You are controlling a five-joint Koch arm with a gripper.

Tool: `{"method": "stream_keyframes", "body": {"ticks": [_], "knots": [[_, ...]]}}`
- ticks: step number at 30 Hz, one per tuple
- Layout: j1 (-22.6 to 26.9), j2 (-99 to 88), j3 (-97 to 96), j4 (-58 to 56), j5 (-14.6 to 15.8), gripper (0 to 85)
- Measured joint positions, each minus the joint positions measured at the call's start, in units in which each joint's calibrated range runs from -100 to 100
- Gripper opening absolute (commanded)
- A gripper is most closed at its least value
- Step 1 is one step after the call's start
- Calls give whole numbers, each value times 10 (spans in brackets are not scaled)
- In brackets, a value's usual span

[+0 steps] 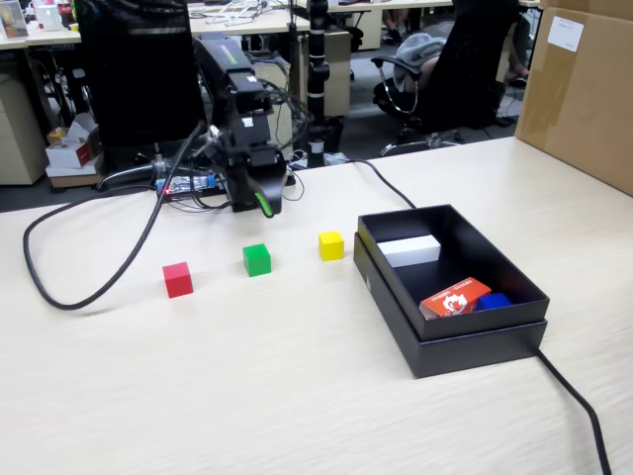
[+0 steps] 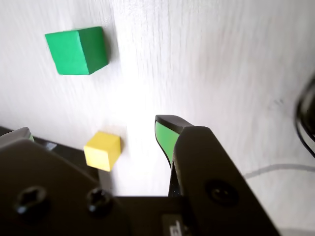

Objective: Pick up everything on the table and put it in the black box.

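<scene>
In the fixed view, three cubes lie in a row on the table: red cube at left, green cube in the middle, yellow cube at right, just beside the box. All three are outside it. The box holds a white block, an orange-red packet and something blue. The gripper hangs at the back of the table, tip down near the surface, behind the green cube and apart from it. A black cable loops at left.

In the wrist view, the gripper is spread, with nothing between the jaws. The green cube and yellow cube rest on the table beyond.
</scene>
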Motion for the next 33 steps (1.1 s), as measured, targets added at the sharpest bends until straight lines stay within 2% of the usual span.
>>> {"method": "stream_keyframes", "body": {"ticks": [2,6,10,20,24,27,30,33], "knots": [[1,0,23,-22,3,492],[-10,0,162,-163,11,489],[-33,1,193,-191,1,481],[-117,36,237,-229,-106,473],[-150,93,273,-230,-142,477],[-197,181,313,-231,-179,479],[-217,225,315,-232,-189,484],[-244,302,340,-232,-212,484]]}}
